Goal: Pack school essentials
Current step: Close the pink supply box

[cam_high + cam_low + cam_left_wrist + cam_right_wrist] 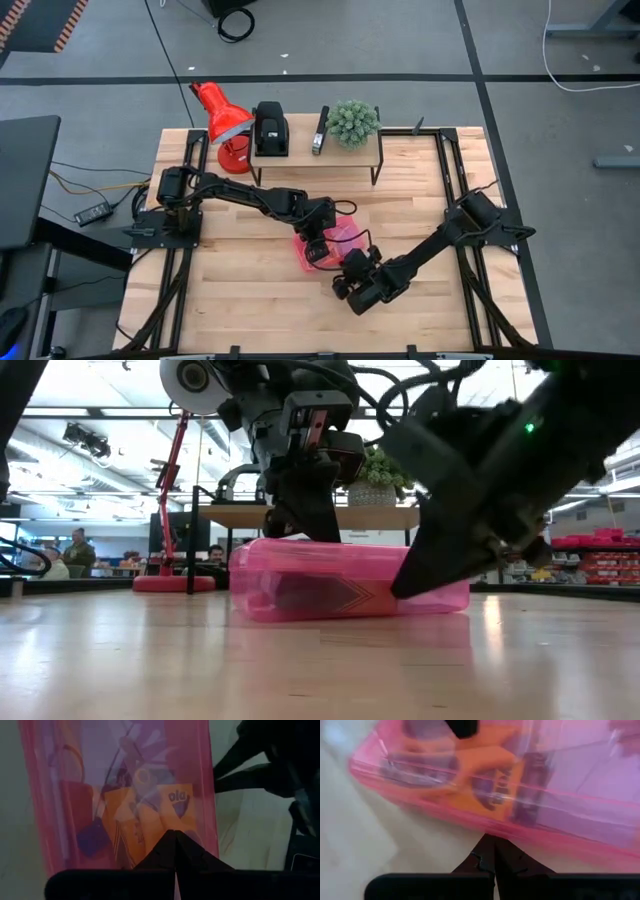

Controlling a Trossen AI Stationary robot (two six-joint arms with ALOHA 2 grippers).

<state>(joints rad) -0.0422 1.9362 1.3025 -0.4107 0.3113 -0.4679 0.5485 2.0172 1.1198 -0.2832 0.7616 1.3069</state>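
The wooden table [250,290] carries the work near its middle, with a raised shelf [300,155] at twelve o'clock holding a black device [270,130] and a small potted plant [353,122], and a red lamp [222,118] at about eleven — none of that belongs in the pack. The largest task thing is the pink translucent case [340,585], lying flat on the table just right of centre, and through its lid the left wrist view shows the orange-yellow crayon box [175,807] and other stationery already inside, too blurred to name singly. The left gripper [318,240] stands over the case from its nine o'clock side, fingers pressed together in its own view, their tips on or just above the lid. The right gripper [352,282] comes in from five o'clock, fingers likewise closed to a point at the case's near edge; whether it touches the rim I cannot tell. The step in hand looks like closing or seating the lid. To do it well, the left gripper should bear straight down to hold the case still, while the right presses along the rim rather than at one corner — a sideways shove would slide the light case across the smooth wood, and a skewed push could leave the far edge unlatched.
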